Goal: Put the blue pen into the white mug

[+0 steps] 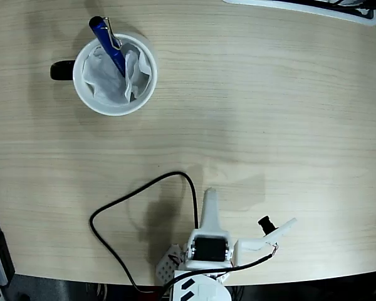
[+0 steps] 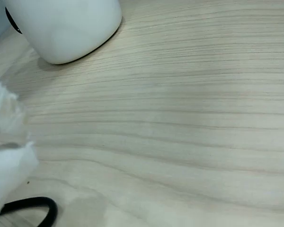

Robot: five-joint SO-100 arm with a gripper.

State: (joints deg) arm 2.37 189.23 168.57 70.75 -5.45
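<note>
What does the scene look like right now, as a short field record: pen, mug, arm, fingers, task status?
pen: blue pen stands tilted inside the white mug, clip end sticking out over the rim at top left in the fixed view
mug: upright on the wooden table, black handle to the left, crumpled white paper inside
arm: folded back at the bottom edge of the fixed view, far from the mug
fingers: gripper holds nothing, is shut
cable: black cable loops on the table beside the arm
task status: pen appears placed
</note>
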